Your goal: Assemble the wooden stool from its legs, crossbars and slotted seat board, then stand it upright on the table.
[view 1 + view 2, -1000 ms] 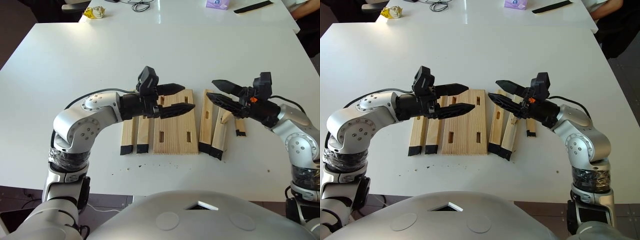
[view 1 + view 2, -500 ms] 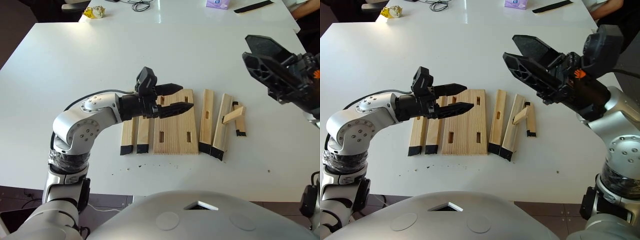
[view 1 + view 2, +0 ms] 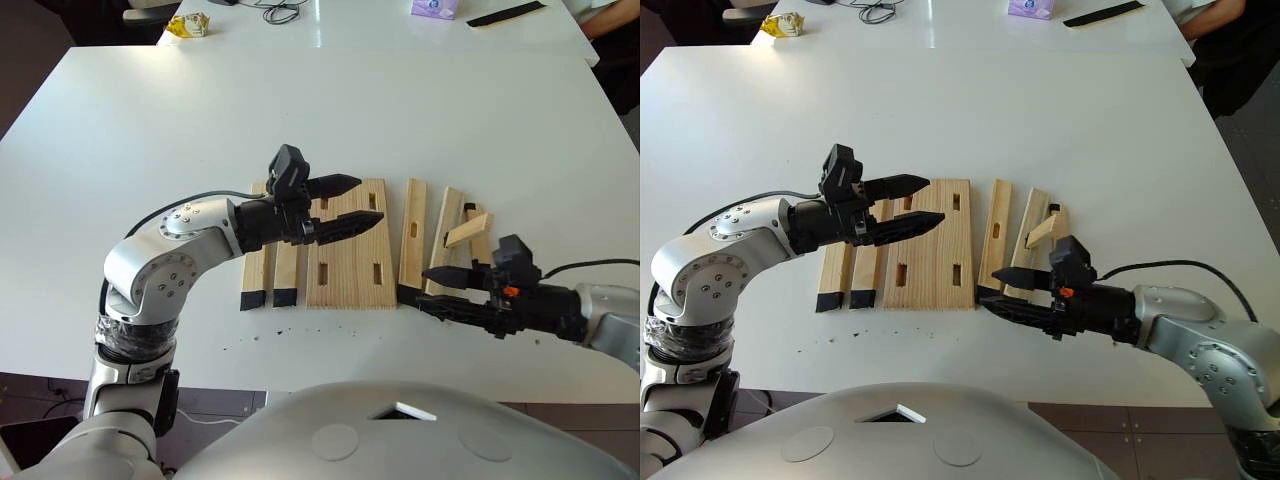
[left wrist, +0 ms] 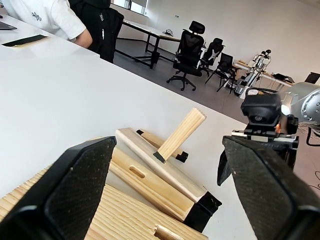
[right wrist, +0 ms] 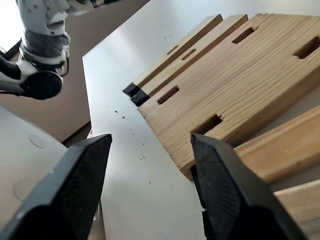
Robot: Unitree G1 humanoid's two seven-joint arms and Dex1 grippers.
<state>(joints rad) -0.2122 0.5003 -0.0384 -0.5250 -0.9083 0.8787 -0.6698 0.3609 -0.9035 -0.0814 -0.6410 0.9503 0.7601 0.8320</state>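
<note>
A: Where do the parts lie?

B: Nearly all flat on the counter (image 3: 400, 110). The seat board (image 3: 345, 272) is in the middle with its slots facing up. The left legs (image 3: 286, 262) sit just beside one edge and the right legs (image 3: 413, 228) just beside the other. A short crossbar (image 3: 465, 232) is propped aslant on the outer right leg.

A: And the hands?

B: The left hand (image 3: 366, 200) hovers over the seat board, fingers apart, holding nothing. The right hand (image 3: 424, 288) is low by the near, black-tipped ends of the right legs, also spread and empty.

A: What worries you?

B: The right hand lies nearly flat to the counter. If it pushes forward rather than closing over a leg, I'd expect that leg to slide, nudge its neighbour and tip the crossbar off. The legs lie flat too, so the lower finger has little room beneath. It may scrape the counter or pinch only the tip, and then the leg could swing when it is lifted.

A: And the left?

B: If it comes down while a leg is being dragged, the board could shift. The two hands are also near enough to bump each other.
</note>
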